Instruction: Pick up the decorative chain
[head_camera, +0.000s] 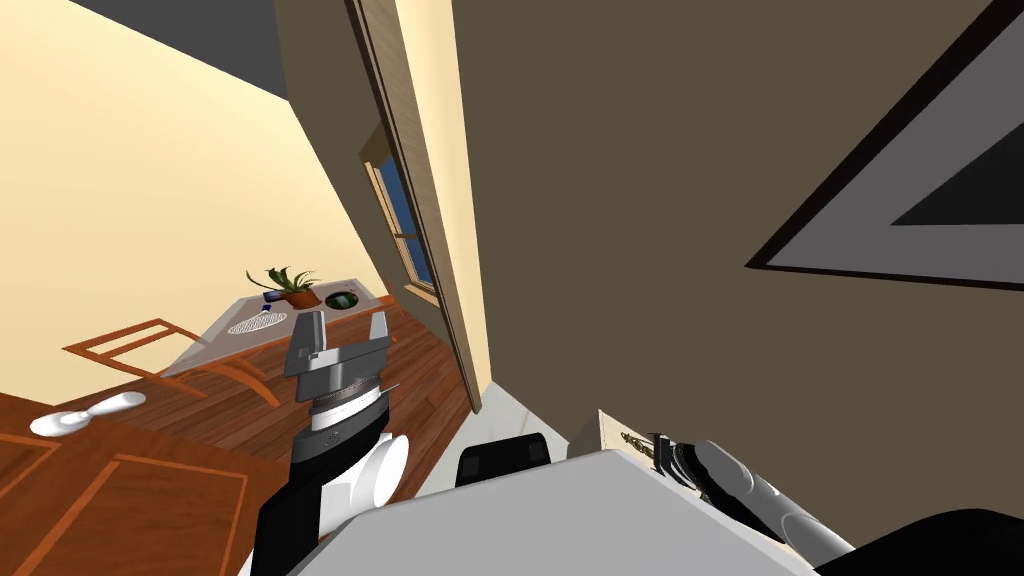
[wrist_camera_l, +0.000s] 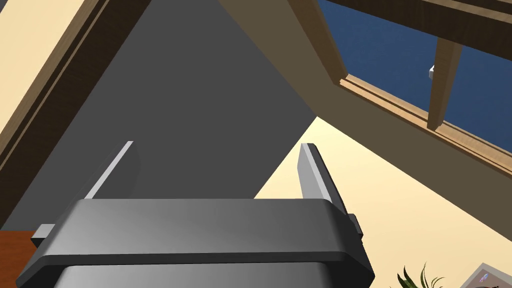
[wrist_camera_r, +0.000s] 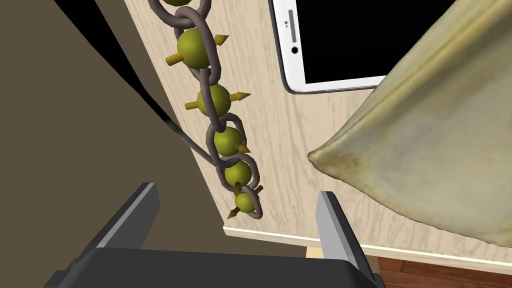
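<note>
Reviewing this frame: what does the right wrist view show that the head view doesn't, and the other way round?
Right wrist view adds: a white phone and a pale cushion near the chain, and the right hand open, with the chain's end seen between its fingers. Head view adds: the left hand raised and open, a table with a potted plant, and a window. Both: the chain of green spiked balls lying on a light wooden top.
</note>
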